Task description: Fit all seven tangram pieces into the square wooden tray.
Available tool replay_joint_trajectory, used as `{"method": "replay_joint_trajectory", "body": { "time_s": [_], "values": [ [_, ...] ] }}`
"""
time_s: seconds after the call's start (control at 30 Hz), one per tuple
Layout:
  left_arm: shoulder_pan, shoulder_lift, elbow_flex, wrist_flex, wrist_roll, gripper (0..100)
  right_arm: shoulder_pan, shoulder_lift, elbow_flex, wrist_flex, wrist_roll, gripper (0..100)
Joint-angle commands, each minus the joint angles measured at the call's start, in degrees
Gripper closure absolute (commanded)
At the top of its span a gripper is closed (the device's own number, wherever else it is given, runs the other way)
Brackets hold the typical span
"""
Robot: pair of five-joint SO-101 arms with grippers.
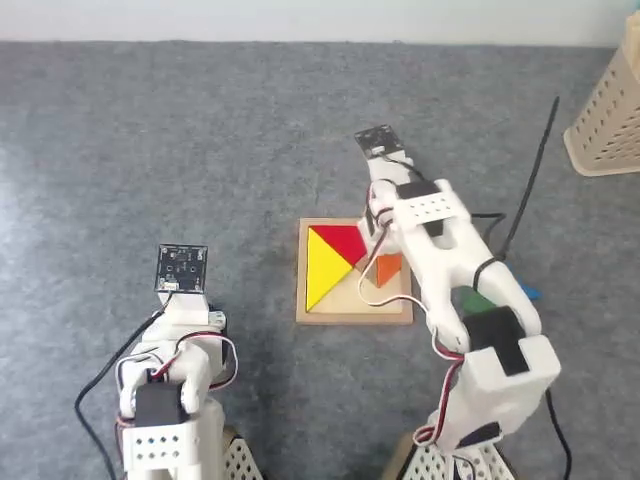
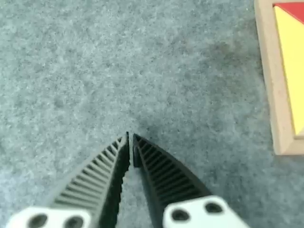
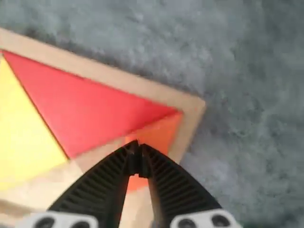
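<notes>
The square wooden tray [image 1: 305, 312] lies mid-table on grey carpet. In it are a yellow triangle [image 1: 325, 270], a red triangle [image 1: 342, 240] and an orange piece [image 1: 388, 268]. My right gripper [image 3: 137, 145] is shut, its tips low over the orange piece [image 3: 159, 135], just beside the red triangle [image 3: 90, 111] and near the tray's corner [image 3: 190, 107]. My left gripper [image 2: 130, 137] is shut with nothing in it, over bare carpet beside the tray's rim [image 2: 268, 80]. A green piece [image 1: 475, 298] and a blue piece [image 1: 528, 292] lie on the carpet, partly hidden under the right arm [image 1: 450, 260].
A perforated beige basket [image 1: 610, 110] stands at the far right edge. A black cable [image 1: 530, 170] runs across the carpet behind the right arm. The left arm [image 1: 170, 380] sits at the near left. Open carpet spreads left of and behind the tray.
</notes>
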Motion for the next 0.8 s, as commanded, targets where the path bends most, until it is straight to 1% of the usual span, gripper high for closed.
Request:
{"method": "replay_joint_trajectory", "body": {
  "time_s": [0.0,0.07,0.13,0.2,0.27,0.3,0.4,0.53,0.6,0.77],
  "values": [
    [0.3,-1.0,-0.7,0.3,0.4,99,2.5,-10.0,-4.4,9.8,3.1,98.7],
    [0.3,-1.0,-0.7,0.3,0.4,99,4.1,-14.0,-5.6,16.5,5.7,95.5],
    [0.3,-1.0,-0.7,0.3,0.4,99,6.2,-17.2,-5.6,21.7,8.5,90.1],
    [0.3,-1.0,-0.7,0.3,0.4,99,9.3,-18.7,-5.0,25.5,14.4,85.3],
    [0.3,-1.0,-0.7,0.3,0.4,99,12.7,-18.8,-4.7,28.1,22.6,81.6],
    [0.3,-1.0,-0.7,0.3,0.4,99,14.8,-18.8,-4.3,28.4,24.8,80.5],
    [0.3,-1.0,-0.7,0.3,0.4,99,20.1,-18.8,-3.2,27.7,23.4,79.3],
    [0.3,-1.0,-0.7,0.3,0.4,99,23.8,-18.8,0.5,24.0,22.4,79.0],
    [0.3,-1.0,-0.7,0.3,0.4,99,23.6,-18.8,3.5,22.5,23.9,79.0],
    [0.3,-1.0,-0.7,0.3,0.4,99,21.8,-18.8,11.2,18.2,24.4,78.9]
  ]
}}
